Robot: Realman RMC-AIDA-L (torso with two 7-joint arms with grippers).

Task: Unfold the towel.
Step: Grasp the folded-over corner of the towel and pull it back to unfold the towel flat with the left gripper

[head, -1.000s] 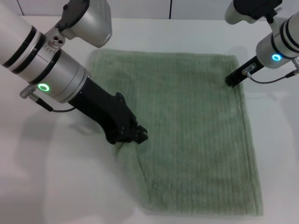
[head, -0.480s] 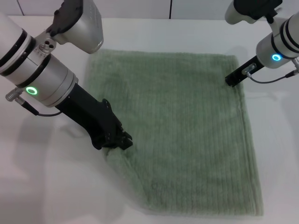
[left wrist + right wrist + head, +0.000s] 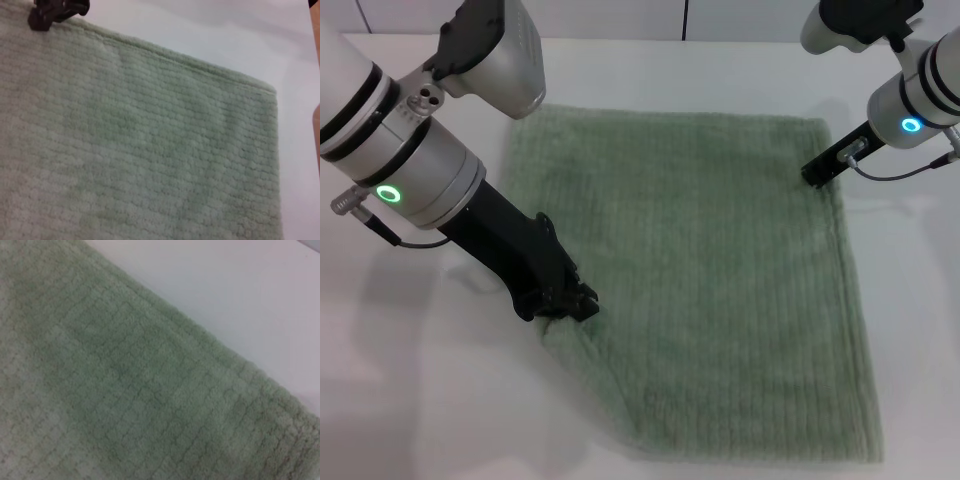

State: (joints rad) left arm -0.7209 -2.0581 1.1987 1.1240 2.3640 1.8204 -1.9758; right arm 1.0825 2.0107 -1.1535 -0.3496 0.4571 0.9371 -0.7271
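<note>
The pale green towel [image 3: 720, 260] lies spread flat on the white table [image 3: 410, 400], far wider than my grippers. My left gripper [image 3: 570, 303] is low at the towel's left edge, shut on the cloth there, which puckers below it. My right gripper [image 3: 817, 171] is at the towel's far right edge, near the corner, with its fingers together on the hem. The left wrist view shows the towel [image 3: 150, 150] with the right gripper [image 3: 56, 12] far off at its hem. The right wrist view shows only the ribbed towel [image 3: 125, 390] and its edge.
The white table [image 3: 240, 300] surrounds the towel on all sides. A wall panel edge [image 3: 685, 18] runs along the back. The left arm's body [image 3: 410, 170] hangs over the table left of the towel.
My left gripper has moved left with the towel's left edge, widening the cloth; most of that happened in the first half second. The right arm has not moved.
</note>
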